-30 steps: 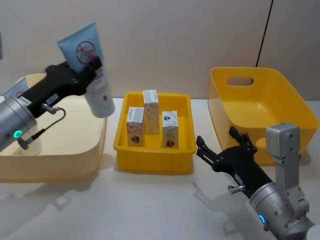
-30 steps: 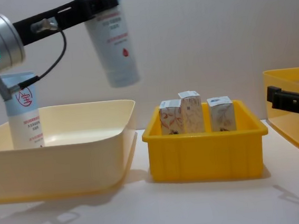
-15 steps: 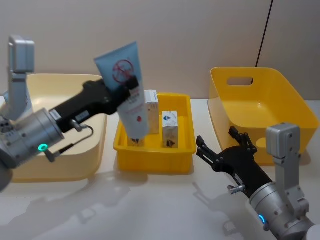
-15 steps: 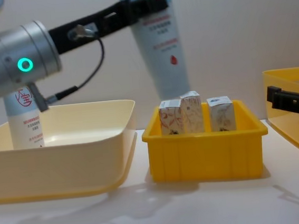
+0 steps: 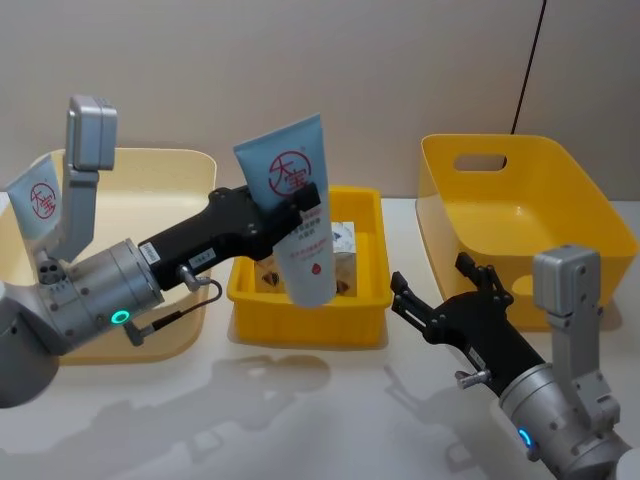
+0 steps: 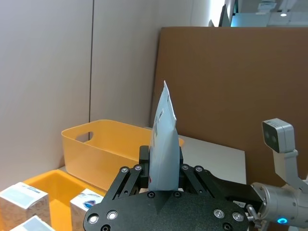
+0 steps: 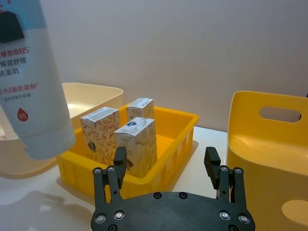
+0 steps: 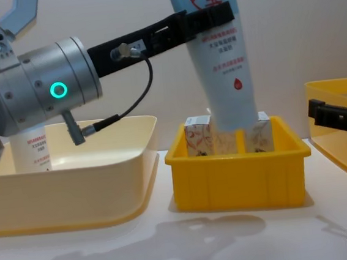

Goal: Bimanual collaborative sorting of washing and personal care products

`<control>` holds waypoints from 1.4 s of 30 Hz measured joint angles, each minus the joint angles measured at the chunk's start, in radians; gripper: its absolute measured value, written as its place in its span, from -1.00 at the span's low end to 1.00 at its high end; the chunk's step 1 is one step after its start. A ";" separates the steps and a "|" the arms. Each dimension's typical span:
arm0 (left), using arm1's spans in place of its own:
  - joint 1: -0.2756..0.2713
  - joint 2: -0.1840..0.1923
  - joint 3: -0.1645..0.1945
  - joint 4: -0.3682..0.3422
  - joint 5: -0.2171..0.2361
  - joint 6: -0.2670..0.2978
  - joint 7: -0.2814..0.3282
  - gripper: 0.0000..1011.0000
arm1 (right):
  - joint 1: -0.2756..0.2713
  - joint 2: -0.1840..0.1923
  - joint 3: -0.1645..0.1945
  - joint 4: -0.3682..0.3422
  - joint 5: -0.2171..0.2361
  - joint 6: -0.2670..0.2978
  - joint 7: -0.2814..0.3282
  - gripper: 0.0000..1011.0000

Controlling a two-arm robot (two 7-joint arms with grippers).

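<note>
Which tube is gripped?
The tube over the small bin, clamped in the left gripper; the other tube stands in the cream tray.

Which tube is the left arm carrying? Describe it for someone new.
Find the small yellow bin at table centre. Held in the air there, cap-down, in front of the white cartons, is a pale-blue-and-white tube clamped by the left gripper. Its twin stands in the cream tray, ungripped.

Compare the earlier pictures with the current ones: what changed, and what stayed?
The left tool, shut on a squeeze tube, carried it rightward from above the cream tray to over the small yellow bin. The open right tool, the cartons and the second tube in the tray stayed put.
</note>
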 joint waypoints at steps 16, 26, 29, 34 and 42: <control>0.002 -0.007 0.020 0.003 -0.002 0.000 -0.013 -0.46 | 0.012 0.055 0.027 -0.048 0.123 0.049 0.167 0.98; 0.003 -0.008 0.025 0.003 -0.003 0.000 -0.016 -0.46 | 0.032 0.110 0.051 -0.084 0.237 0.114 0.291 0.98; 0.003 -0.008 0.025 0.003 -0.003 0.000 -0.016 -0.46 | 0.041 0.127 0.055 -0.090 0.273 0.136 0.333 0.98; 0.003 -0.008 0.026 0.003 -0.003 0.000 -0.017 -0.46 | 0.071 0.158 0.053 -0.091 0.326 0.179 0.405 0.98; 0.003 -0.009 0.026 0.003 -0.003 0.000 -0.018 -0.46 | 0.141 0.186 0.013 -0.061 0.357 0.231 0.478 0.98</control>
